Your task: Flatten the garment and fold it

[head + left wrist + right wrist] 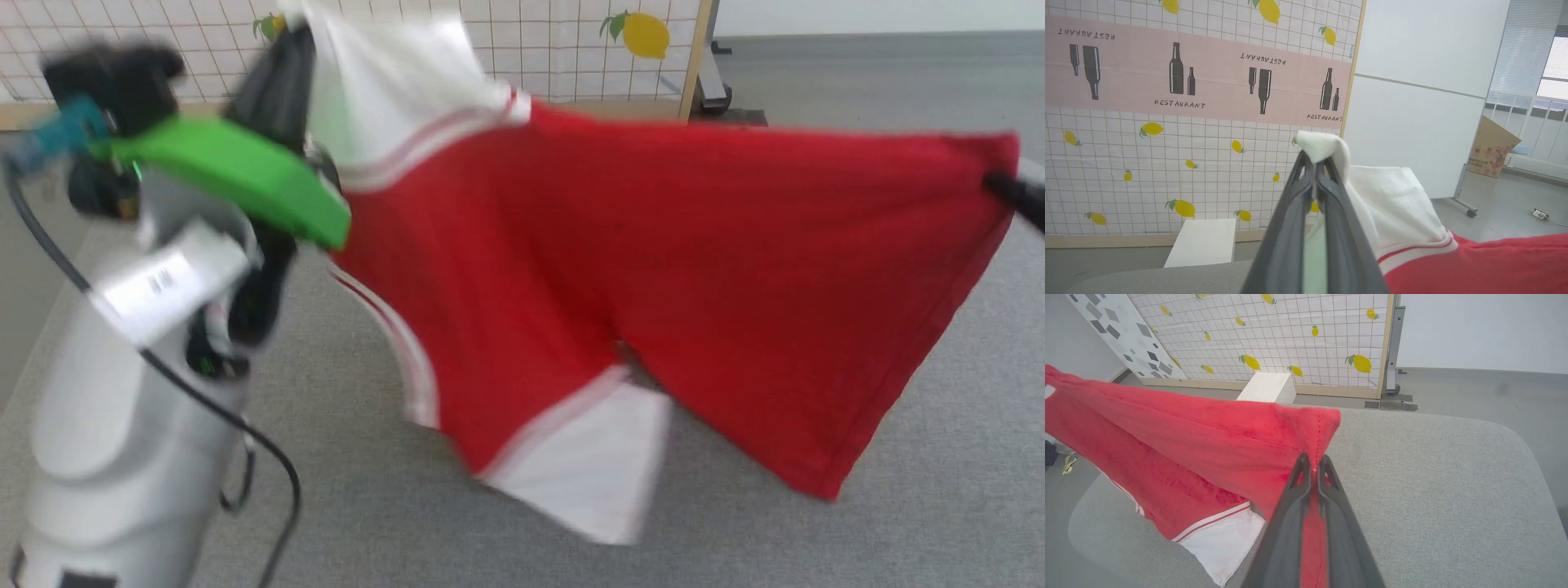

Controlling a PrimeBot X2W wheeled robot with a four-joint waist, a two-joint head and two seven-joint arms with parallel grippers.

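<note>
**Left tool** (1314, 161): jaws are pressing together, pinching the tip of a white sleeve (1396, 200). In the head view it is sitting at about 11 o'clock, raised above the worktop (939, 490).

**Right tool** (1313, 461): jaws are also pressing together, gripping a red hem corner. In the head view it is showing at 3 o'clock, at the frame's edge.

**Garment** (653, 269): it is hanging stretched between the two tools, over the grey worktop. The top edge is running taut from 11 o'clock to 3 o'clock, and the red body is sagging below it. A second white sleeve with striped trim (588, 465) is dangling at 6 o'clock. Whether it is touching the worktop I cannot tell. Much of the cloth is blurring in the head view.

**Worktop**: a grey fabric surface with rounded corners is lying beneath the garment.

**Screen** (1208, 155): a lemon-print grid panel is standing beyond the worktop at 12 o'clock.

**Box** (1267, 388): a white block is sitting on the floor at the screen's foot.

**Carton** (1492, 149): it is leaning at 3 o'clock in the left wrist view, well apart from the rest.
</note>
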